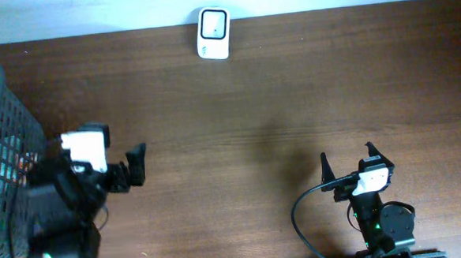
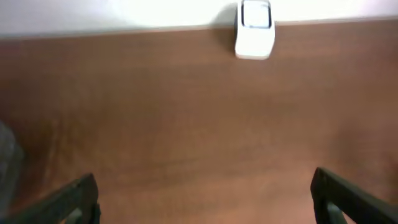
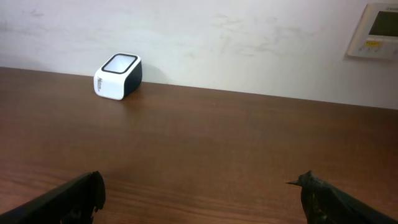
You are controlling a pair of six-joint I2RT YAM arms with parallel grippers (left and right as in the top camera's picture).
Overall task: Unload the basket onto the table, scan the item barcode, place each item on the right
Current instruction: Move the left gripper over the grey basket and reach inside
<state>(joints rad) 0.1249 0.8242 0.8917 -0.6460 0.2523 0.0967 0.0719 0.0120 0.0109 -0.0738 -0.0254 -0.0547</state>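
Both my left hand (image 2: 204, 180) and right hand (image 3: 198, 180) hang released and empty, nothing fetched yet for the barcode scanner (image 1: 213, 33).

Left arm (image 1: 57, 209): we see it at 8 o'clock in the overhead view, held raised, with its wrist turned toward 3 o'clock.
Left hand (image 1: 130, 170): its jaws are spread wide and grip nothing. In its own wrist view we see one dark finger at 7 o'clock and the other at 5 o'clock.
Right arm (image 1: 382, 224): we see it at 5 o'clock in the overhead view, reaching toward 12 o'clock.
Right hand (image 1: 348, 161): its jaws stand wide apart and empty. Its fingers frame its wrist view at 7 and 5 o'clock.
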